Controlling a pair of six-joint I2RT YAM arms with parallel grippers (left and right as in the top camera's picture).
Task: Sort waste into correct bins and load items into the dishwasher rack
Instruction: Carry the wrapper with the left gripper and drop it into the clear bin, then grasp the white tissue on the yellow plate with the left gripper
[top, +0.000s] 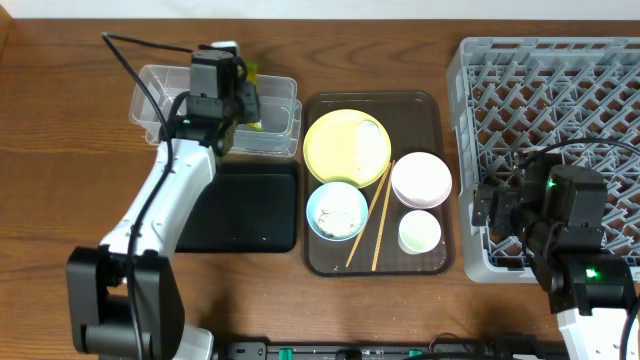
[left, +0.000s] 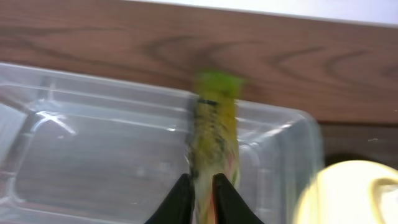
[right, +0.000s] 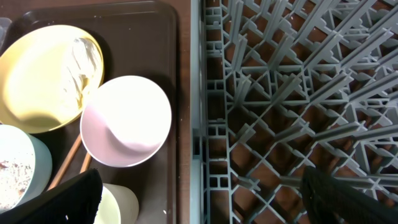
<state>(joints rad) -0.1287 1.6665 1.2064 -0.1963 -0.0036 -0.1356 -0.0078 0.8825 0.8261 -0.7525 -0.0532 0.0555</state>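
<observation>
The green-and-orange wrapper (left: 214, 124) appears as a blurred upright strip in the middle of the left wrist view. It is bright green at the top and mottled yellow with orange lower down. The left gripper (left: 202, 202) pinches its lower end between both dark fingers, over the right part of the clear tub (left: 93, 143). I cannot tell whether the wrapper touches the tub.

Overhead, the left arm reaches from the lower left to the tub at upper left, and the black tray (top: 255, 215) lies just below the tub.

At centre, the brown serving tray (top: 432, 110) carries:
- the yellow plate (top: 335, 150) with the white scrap (top: 372, 140)
- the blue bowl (top: 311, 212) with rice grains (top: 340, 210)
- the pink bowl (top: 421, 180)
- the pale green cup (top: 419, 232)
- two chopsticks (top: 380, 215)

The right gripper (right: 202, 177) has its fingers spread wide and empty, and hovers over the left edge of the grey rack (right: 298, 74).
</observation>
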